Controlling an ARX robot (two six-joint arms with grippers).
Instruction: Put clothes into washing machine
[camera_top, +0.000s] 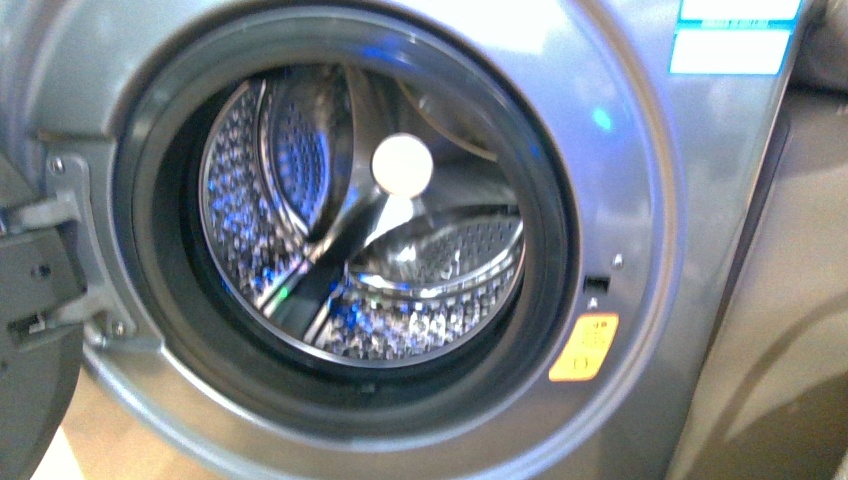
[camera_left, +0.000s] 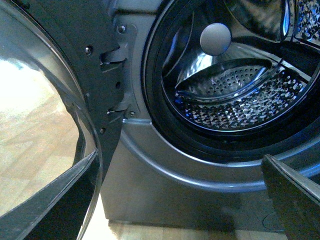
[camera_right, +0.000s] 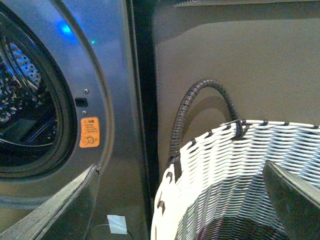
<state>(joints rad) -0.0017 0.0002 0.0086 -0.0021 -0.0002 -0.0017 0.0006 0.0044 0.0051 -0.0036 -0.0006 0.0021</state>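
Note:
The silver-grey washing machine (camera_top: 620, 190) fills the front view, its porthole open on the perforated steel drum (camera_top: 420, 310). A dark rubber gasket (camera_top: 160, 260) rings the mouth and a yellow warning sticker (camera_top: 584, 347) sits at its right. Dark clothes show in the bottom of the basket. My left gripper (camera_left: 182, 200) is open and empty, low in front of the machine's front panel (camera_left: 165, 195), below the drum (camera_left: 240, 100). My right gripper (camera_right: 182, 200) is open and empty over the rim of a woven white-grey basket (camera_right: 225, 165), beside the machine (camera_right: 115, 100).
The machine's door (camera_left: 45, 115) hangs open on its hinge (camera_top: 50, 250) at the left. The basket has a dark looped handle (camera_right: 200, 95) and stands against a grey-brown padded surface. A white tape patch (camera_right: 117, 223) is stuck low on the machine's front panel. Light wooden floor (camera_left: 165, 232) shows below the machine.

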